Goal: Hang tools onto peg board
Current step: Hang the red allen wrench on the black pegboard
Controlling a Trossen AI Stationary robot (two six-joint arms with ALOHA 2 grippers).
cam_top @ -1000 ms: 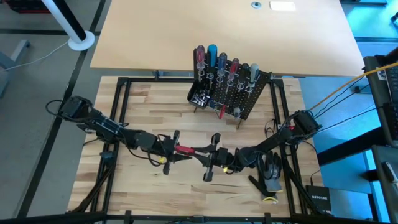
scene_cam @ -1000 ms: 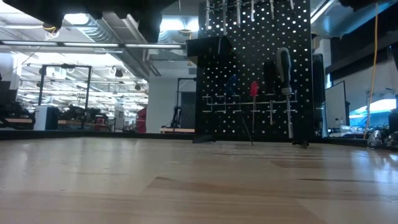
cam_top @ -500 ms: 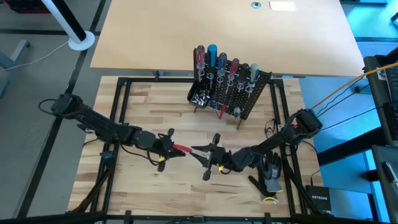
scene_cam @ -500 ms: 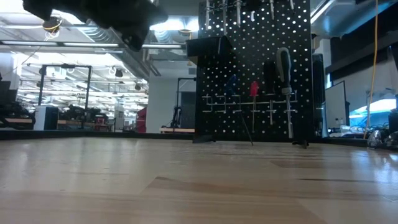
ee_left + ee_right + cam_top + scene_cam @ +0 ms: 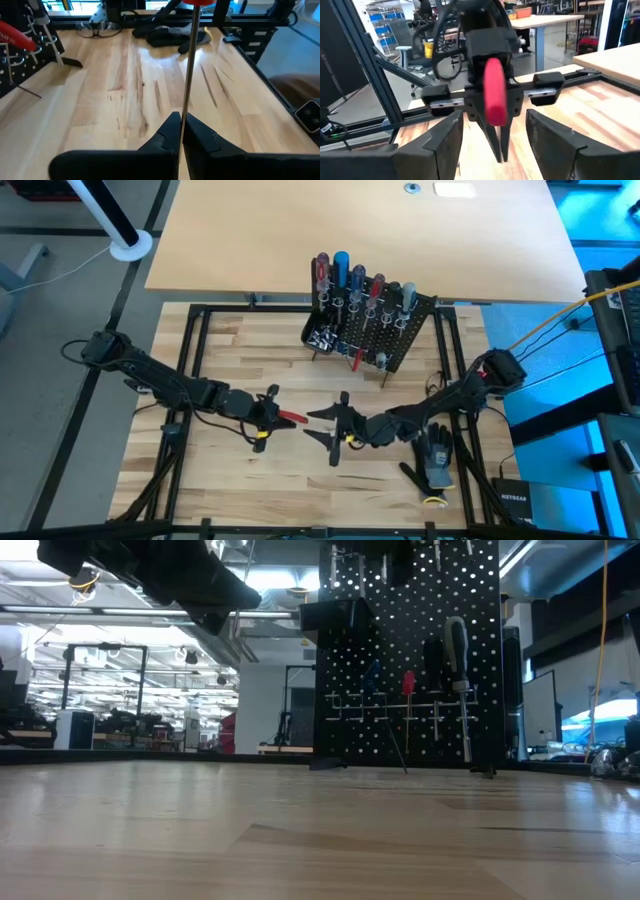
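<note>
A screwdriver (image 5: 292, 419) with a red handle (image 5: 495, 97) and a thin metal shaft hangs steeply tilted, handle up, above the table's near middle. My left gripper (image 5: 275, 416) is shut on its shaft. My right gripper (image 5: 318, 426) is open. Its two fingers stand on either side of the handle's free end, a little short of it, and touch nothing. The black peg board (image 5: 370, 330) stands upright on thin legs at the far middle of the wooden table. Several red-, blue- and dark-handled tools (image 5: 350, 280) hang in its wire rings. My left gripper pinches the screwdriver's metal shaft (image 5: 183, 125) between its two fingers, at the end away from the handle. The fingers come from the table's left, nearly level, and point across the shaft. The screwdriver stands up across the fingertips, handle (image 5: 197, 2) uppermost, lifted clear of the table.
A black-and-grey glove (image 5: 435, 455) lies on the table at the near right, beside my right arm. A small tray of silver bits (image 5: 320, 335) hangs on the peg board's left side. Bare wood lies between the grippers and the board.
My right gripper has opened and let go of the red handle, then sunk slightly. My left gripper now holds the screwdriver alone. The screwdriver is steeply tilted, handle up, and clear of the table.
</note>
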